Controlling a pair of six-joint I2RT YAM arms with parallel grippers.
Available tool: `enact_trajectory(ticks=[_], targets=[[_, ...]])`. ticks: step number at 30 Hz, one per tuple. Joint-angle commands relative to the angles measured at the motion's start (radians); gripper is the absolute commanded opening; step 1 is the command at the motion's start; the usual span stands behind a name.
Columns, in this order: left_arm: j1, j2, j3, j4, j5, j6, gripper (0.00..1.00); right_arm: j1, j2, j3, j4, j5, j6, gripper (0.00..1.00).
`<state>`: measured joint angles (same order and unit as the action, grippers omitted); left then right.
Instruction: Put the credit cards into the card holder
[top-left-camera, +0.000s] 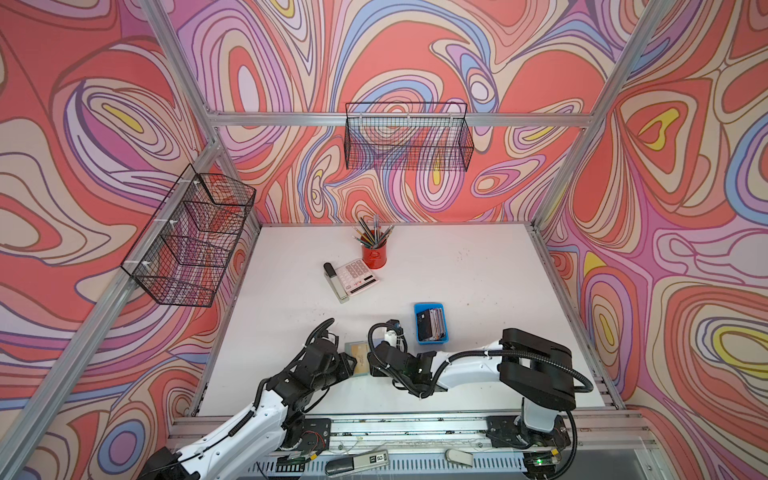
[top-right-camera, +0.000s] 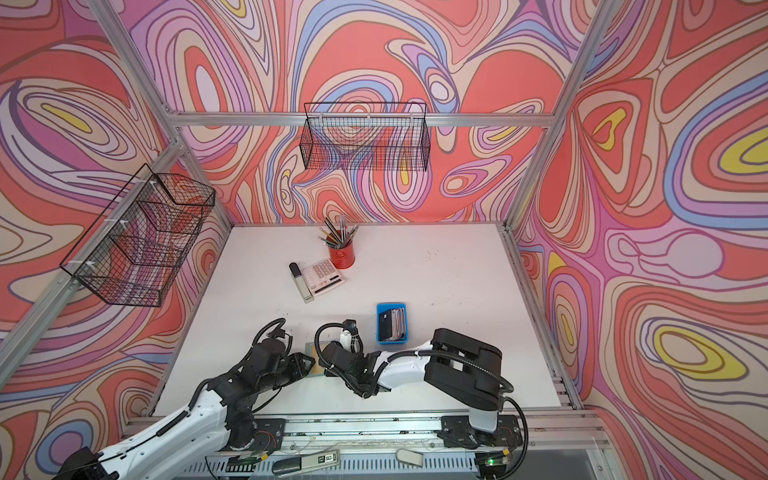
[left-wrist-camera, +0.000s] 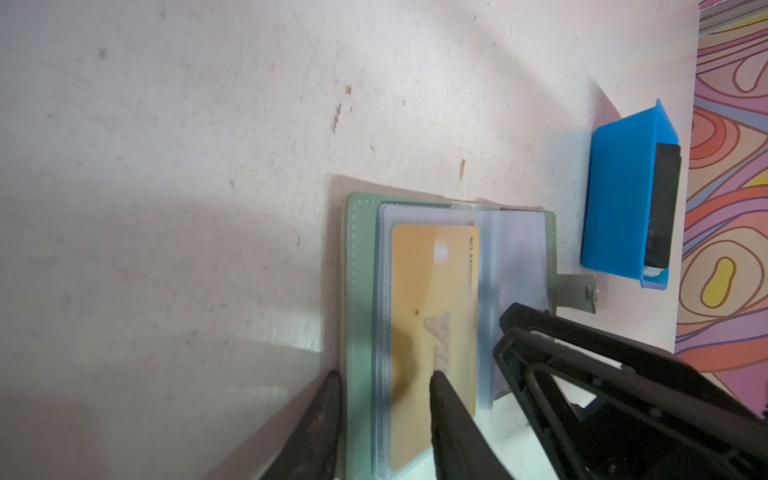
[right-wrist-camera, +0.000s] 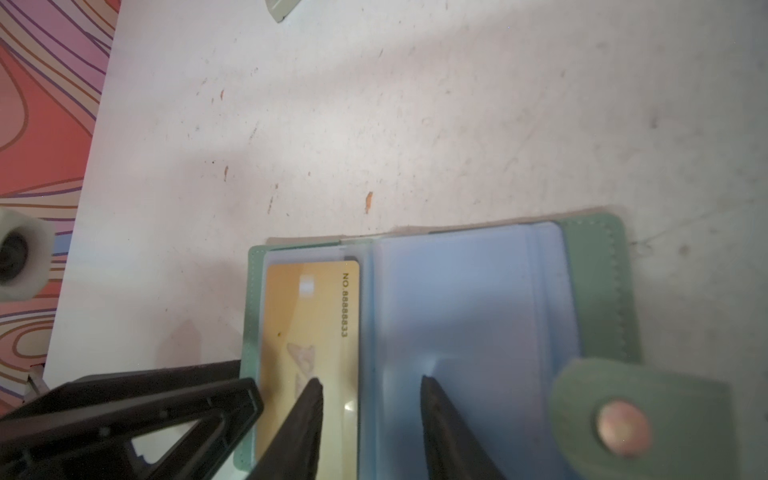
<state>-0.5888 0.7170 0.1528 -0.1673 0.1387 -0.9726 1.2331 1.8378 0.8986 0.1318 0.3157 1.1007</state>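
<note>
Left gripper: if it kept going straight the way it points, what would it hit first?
Probably the card holder, almost at once: the left gripper straddles its green edge, one tip over the tan card in a sleeve. Depth is unclear; it may already touch.

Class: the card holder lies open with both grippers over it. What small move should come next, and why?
Probably lift the right gripper and swing it to the blue tray. The gold card looks seated inside the card holder, both grippers stand open and empty, more credit cards wait there, and the left gripper sits over the holder to steady it.
</note>
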Motion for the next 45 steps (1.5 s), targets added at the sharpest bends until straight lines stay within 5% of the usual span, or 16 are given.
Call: enact_trajectory(ticks=[1,14,26,45], targets=[[0.001,0.007,-0.014,0.016,0.003,-0.011,0.38,0.016,0.051,0.005,0.005,-0.061,0.015,0.41],[0.001,0.043,-0.016,0.054,0.021,-0.01,0.37,0.038,0.048,0.031,0.061,-0.084,-0.017,0.24],[0.001,0.019,-0.022,0.032,0.005,-0.012,0.37,0.037,-0.187,-0.076,-0.15,0.151,0.031,0.37],[0.001,-0.005,-0.022,0.017,0.015,-0.017,0.37,0.037,-0.094,-0.055,-0.223,0.147,0.084,0.37]])
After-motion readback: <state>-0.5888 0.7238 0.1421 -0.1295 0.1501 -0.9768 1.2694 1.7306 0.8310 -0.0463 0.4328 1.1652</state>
